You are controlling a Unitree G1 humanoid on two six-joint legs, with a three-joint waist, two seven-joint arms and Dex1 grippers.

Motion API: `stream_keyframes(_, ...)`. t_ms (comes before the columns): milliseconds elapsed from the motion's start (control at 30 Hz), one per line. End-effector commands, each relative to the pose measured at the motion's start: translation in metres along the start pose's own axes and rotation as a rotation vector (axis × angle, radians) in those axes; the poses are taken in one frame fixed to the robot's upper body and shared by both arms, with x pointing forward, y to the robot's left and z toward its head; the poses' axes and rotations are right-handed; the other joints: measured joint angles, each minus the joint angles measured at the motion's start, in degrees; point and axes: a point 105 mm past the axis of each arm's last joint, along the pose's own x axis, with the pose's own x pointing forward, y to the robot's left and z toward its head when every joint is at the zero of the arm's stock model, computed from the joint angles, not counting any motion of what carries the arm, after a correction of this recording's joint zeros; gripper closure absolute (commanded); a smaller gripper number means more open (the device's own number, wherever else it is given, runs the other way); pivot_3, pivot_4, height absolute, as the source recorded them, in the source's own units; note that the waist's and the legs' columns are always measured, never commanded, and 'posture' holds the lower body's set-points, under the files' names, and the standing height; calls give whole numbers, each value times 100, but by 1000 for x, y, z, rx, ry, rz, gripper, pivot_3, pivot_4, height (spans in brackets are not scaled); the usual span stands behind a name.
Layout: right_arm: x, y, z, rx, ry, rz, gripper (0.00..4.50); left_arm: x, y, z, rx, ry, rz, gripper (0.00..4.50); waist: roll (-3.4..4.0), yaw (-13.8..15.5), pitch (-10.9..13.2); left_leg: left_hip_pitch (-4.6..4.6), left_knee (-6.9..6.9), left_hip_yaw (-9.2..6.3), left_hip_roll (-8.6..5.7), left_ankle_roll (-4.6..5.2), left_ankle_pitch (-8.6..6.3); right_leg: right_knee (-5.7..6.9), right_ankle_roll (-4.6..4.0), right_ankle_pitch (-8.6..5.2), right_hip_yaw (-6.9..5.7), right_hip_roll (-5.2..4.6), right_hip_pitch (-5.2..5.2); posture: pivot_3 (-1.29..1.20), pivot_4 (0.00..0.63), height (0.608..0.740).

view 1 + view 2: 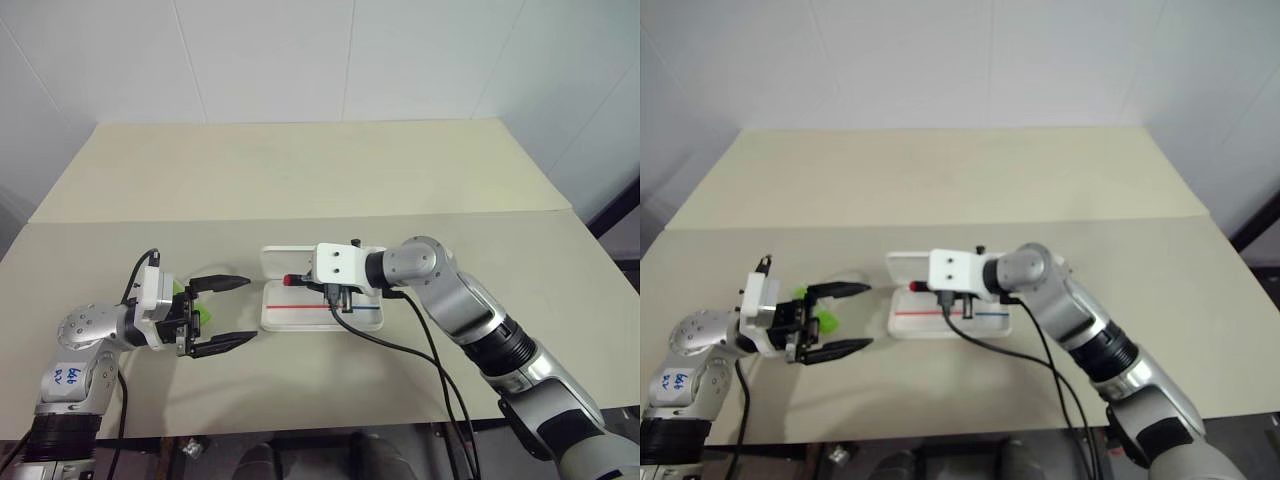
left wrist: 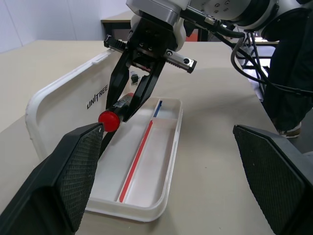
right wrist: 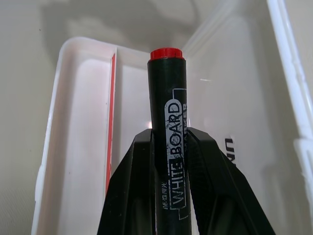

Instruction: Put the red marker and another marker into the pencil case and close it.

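The pencil case (image 1: 322,312) lies open on the worktop (image 1: 300,180), its lid standing up, tilted back and its tray, with the red-and-blue stripe along the bottom, facing up. Nothing rests in the tray yet, so neither marker is stowed and the lid is not shut.

The right gripper (image 2: 128,105) hangs over the tray with its fingers (image 3: 131,196) pinched on the black barrel of the red marker (image 3: 168,122), the red end pointing left and down toward the tray's floor. The marker sits above the case, not touching the bottom as far as the left wrist view shows. This first placement looks close to done: what it needs is a short lowering and a release.

The left gripper (image 1: 222,312) is held level just beside the case's left end, its fingers spread wide with nothing between them. Something lime green shows as a small patch behind that gripper; it probably lies on the worktop, though most of it is hidden.

Left to do: drop the red marker in, fetch and stow another marker, then fold the lid over.
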Motion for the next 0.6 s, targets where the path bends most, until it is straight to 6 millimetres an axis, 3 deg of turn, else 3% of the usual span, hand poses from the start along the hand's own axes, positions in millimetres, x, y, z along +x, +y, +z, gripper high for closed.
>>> stream_keyframes(33,-2,-5,13,-34,-27,-17,3576,-2,0,10,43,-6,3,0,0,0,0,0,0,0,0,0,0,0,0,0,0,0,0,0,150,740)
stream_keyframes(367,-4,-1,13,-10,-27,-6,210,2,1,9,43,-16,1,0,0,0,0,0,-1,1,2,-2,-1,0,-2,-1,0,1,-3,0,150,740)
stream_keyframes(400,-5,0,13,-8,-27,-5,16,3,1,9,42,-17,0,0,0,0,0,0,-2,2,2,-2,-1,0,-2,-1,1,1,-3,0,150,740)
stream_keyframes(600,-10,6,11,0,-34,25,16,4,2,9,42,-20,-3,0,0,5,0,-2,-4,2,3,-6,-4,0,-3,-2,0,2,-6,0,150,740)
